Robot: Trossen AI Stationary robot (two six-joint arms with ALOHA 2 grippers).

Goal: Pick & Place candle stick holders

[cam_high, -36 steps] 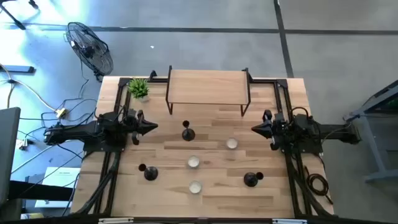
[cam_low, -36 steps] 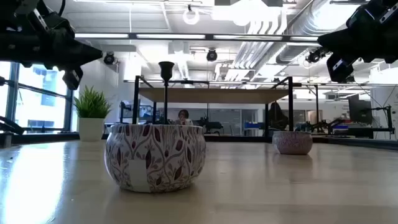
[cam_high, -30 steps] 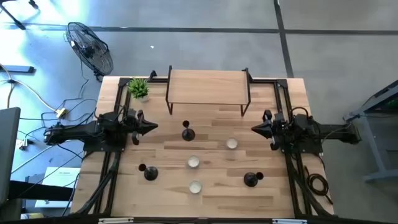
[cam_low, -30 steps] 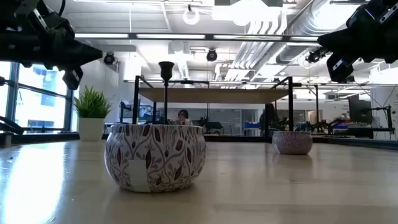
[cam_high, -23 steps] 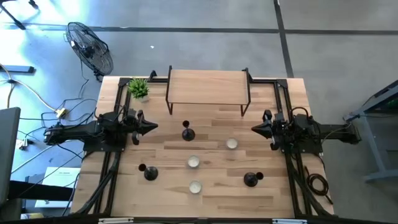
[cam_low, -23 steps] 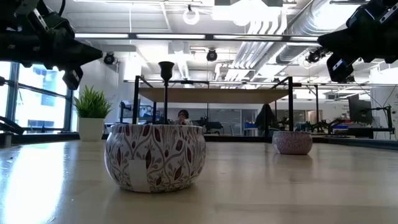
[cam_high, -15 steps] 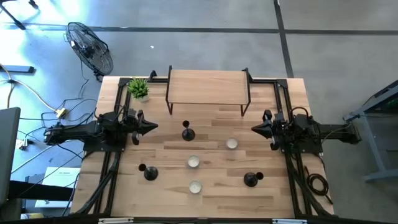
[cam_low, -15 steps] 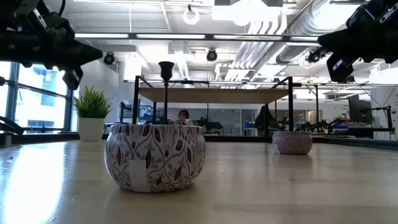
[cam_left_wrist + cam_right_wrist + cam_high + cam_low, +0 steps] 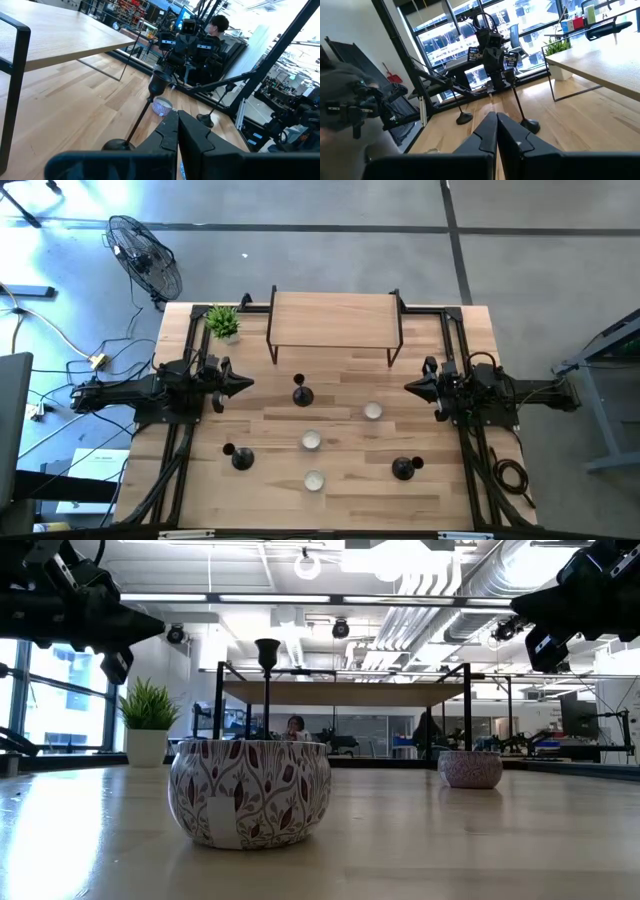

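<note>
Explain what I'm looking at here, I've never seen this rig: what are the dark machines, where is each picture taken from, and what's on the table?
These are two robot arms at a wooden table. The top picture looks straight down; the low one looks level across the tabletop; the other two come from cameras on each wrist. The left tool and the right tool hang at the table's sides, both shut and holding nothing. On the table stand three black candle stick holders and three small tealight cups. At the back are a raised wooden shelf and a small potted plant.
</note>
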